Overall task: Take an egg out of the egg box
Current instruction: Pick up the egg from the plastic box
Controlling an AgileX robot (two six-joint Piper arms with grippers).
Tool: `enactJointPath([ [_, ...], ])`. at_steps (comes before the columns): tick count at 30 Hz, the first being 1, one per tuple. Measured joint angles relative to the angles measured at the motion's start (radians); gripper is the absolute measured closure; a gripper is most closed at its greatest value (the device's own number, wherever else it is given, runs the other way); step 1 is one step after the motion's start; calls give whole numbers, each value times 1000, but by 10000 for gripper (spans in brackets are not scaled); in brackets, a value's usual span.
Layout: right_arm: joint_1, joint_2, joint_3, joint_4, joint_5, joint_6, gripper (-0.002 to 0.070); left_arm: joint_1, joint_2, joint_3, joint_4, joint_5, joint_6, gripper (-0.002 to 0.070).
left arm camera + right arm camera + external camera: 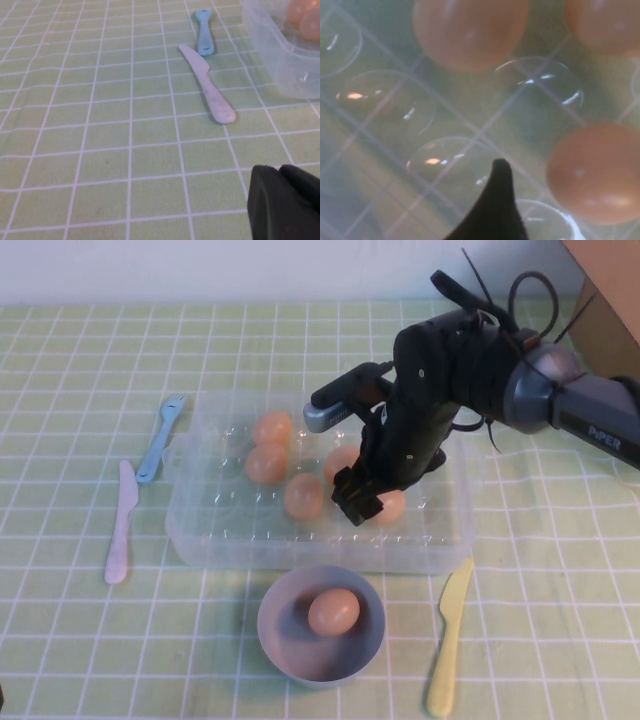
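Right end effector (366, 502): lowered into the egg box (210, 530), tips just over the egg (390, 506) at the box's near right. Jaws spread wide, nothing gripped. In the right wrist view only one dark fingertip (499, 200) shows, over empty clear dimples, with that egg (592, 172) just beside it and two more eggs along the frame edge.

Egg box: clear plastic, on the green-checked surface (80, 640). The high view shows five eggs inside: the one at the end effector, one partly hidden behind the arm (340, 460), and three in a cluster toward the middle (272, 428) (266, 463) (304, 496).

Bowl (280, 640): grey-blue, just in front of the box, holding a sixth egg (333, 612). Seen only in the high view.

Yellow knife (447, 640): right of the bowl, high view only.

Pale knife (119, 525) and blue fork (160, 438): left of the box. Also in the left wrist view, knife (207, 85) and fork (204, 32) lying near one box corner (280, 55).

Left end effector (285, 202): a dark part at the edge of its own wrist view, over bare surface well left of the box. Jaws closed.
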Motion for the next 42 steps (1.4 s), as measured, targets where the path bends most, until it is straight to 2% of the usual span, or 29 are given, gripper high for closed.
enactJointPath([
  [14,-12,48,-2,0,-24,0,106,0,0,0,0,0,0,678],
  [23,-22,48,-8,0,-28,0,232,0,0,0,0,0,0,678],
  [31,-29,42,-8,4,-21,0,232,0,0,0,0,0,0,678],
  [42,6,-207,-9,52,79,0,232,0,0,0,0,0,0,678],
])
